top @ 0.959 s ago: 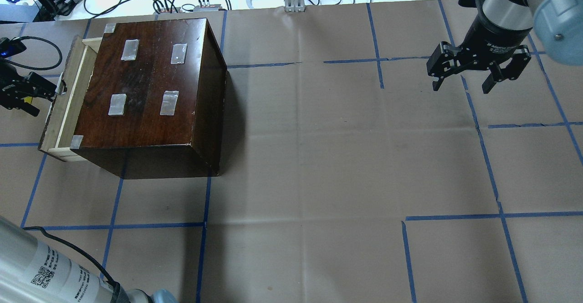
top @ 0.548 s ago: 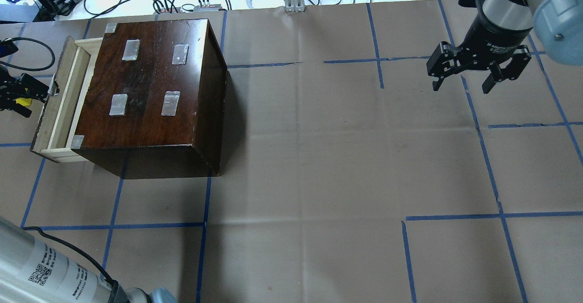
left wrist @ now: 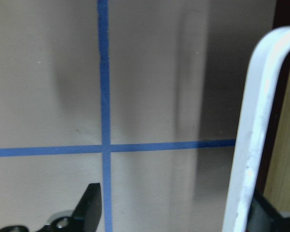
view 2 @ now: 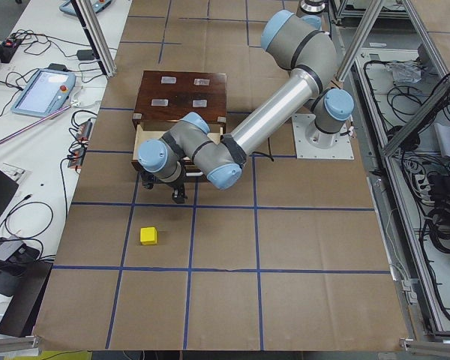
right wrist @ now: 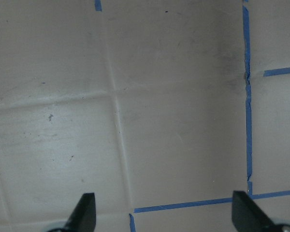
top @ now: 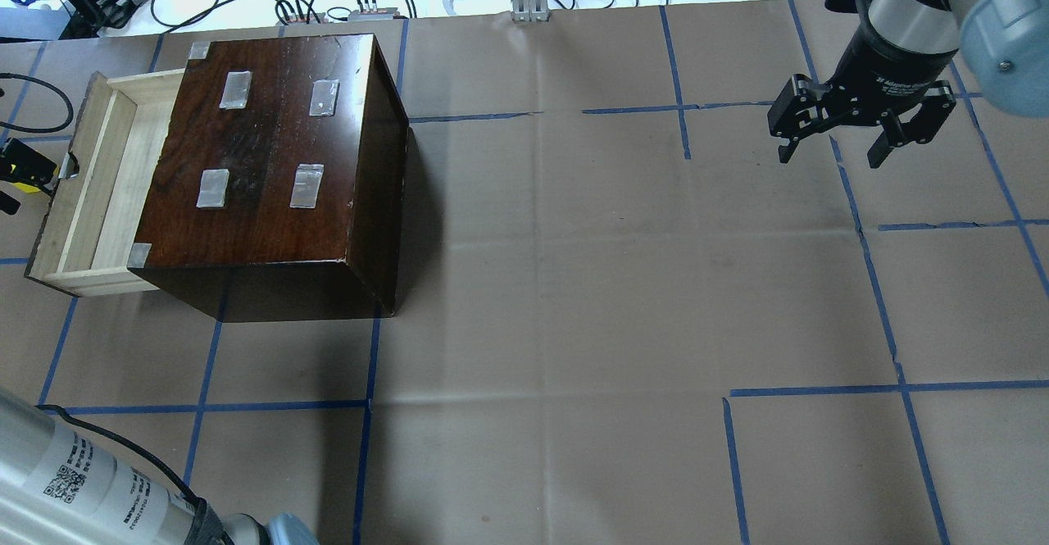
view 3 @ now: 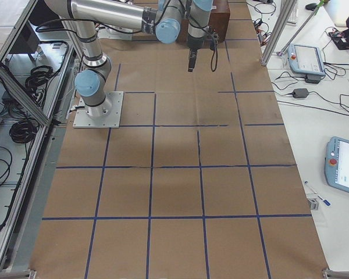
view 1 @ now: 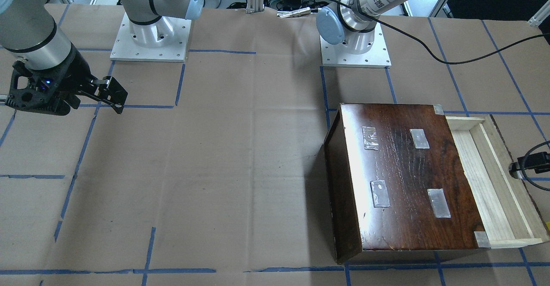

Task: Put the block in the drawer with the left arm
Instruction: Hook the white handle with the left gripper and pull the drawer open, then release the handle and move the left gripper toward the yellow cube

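Block (view 2: 149,235) is not held: the left gripper (left wrist: 176,203) has its fingers spread, seemingly hooked round the handle (left wrist: 251,130) of the open drawer (top: 90,176) at its right. It lies on the table (view 2: 210,300) to the gripper's left, apart, so the next reach should go left.

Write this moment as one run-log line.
drawer pulled out | block on table, outside drawer | left gripper open at handle | right gripper open above table
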Tool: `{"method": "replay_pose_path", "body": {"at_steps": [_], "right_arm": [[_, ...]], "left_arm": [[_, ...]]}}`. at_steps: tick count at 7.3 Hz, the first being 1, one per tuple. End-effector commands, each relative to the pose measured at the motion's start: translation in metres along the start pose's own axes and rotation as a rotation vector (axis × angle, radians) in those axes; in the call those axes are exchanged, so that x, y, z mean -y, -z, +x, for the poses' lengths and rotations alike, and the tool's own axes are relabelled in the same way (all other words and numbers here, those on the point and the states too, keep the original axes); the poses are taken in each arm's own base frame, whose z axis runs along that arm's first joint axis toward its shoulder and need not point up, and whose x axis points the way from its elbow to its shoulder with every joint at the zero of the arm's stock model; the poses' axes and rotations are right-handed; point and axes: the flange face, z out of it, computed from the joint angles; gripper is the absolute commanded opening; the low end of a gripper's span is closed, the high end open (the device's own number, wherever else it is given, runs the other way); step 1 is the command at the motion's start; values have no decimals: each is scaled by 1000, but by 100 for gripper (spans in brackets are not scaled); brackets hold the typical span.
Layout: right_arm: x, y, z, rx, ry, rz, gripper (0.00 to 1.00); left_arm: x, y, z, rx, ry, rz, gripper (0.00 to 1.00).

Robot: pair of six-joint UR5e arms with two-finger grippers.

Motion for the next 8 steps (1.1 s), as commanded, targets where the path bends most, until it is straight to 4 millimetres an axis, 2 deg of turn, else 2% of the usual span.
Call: {"method": "replay_pose_path", "body": {"at_steps": [1,3,4,7,8], "right_arm": [[0,-1,0,0,0,-2,100],[0,0,0,0,0,-1,100],[0,0,0,0,0,-1,100],[0,0,0,0,-1,-1,100],[0,0,0,0,0,1,100]], "left_arm": [[1,4,-4,22,-11,-7,99],[1,7,-5,31,-14,-4,99],[4,21,-9,65,-13,4,99],[56,32,-56,147,-54,86,98],[80,22,-77,190,-90,122,98]]}}
